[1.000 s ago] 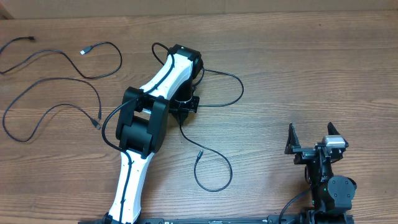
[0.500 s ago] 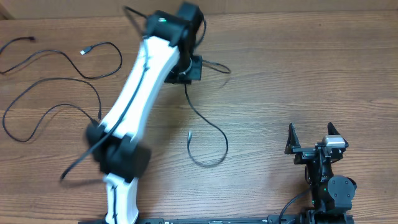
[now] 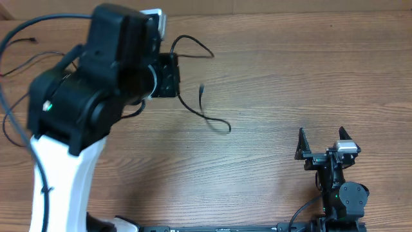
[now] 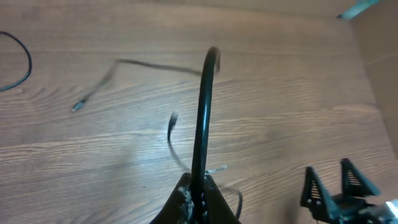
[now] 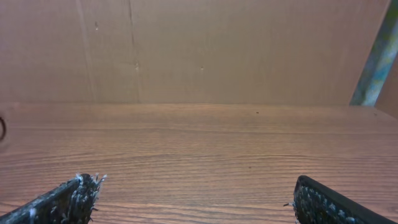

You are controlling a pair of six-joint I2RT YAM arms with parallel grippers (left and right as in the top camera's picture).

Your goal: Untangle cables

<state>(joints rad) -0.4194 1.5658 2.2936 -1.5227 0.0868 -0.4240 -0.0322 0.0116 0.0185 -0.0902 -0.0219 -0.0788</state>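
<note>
My left gripper (image 3: 168, 76) is raised high above the table and shut on a thin black cable (image 3: 205, 118). The cable hangs from it, one end looping to the upper right, the other end trailing down with a small plug (image 3: 202, 89). In the left wrist view the cable (image 4: 203, 118) runs up from between the shut fingers (image 4: 200, 198). Other thin black cables (image 3: 19, 57) lie at the far left, mostly hidden behind the arm. My right gripper (image 3: 324, 143) is open and empty at the lower right, its fingers (image 5: 193, 199) wide apart in the right wrist view.
The raised left arm (image 3: 84, 109) hides much of the left side of the wooden table (image 3: 290, 77). A cardboard wall (image 5: 199, 50) stands along the table's far edge. Thicker black robot cables run along the front edge near the right arm base (image 3: 302, 216).
My left arm has risen and swung towards the far left, lifting the held cable off the table. The cable's loop and plug have been dragged up and back. The right arm has not moved.
</note>
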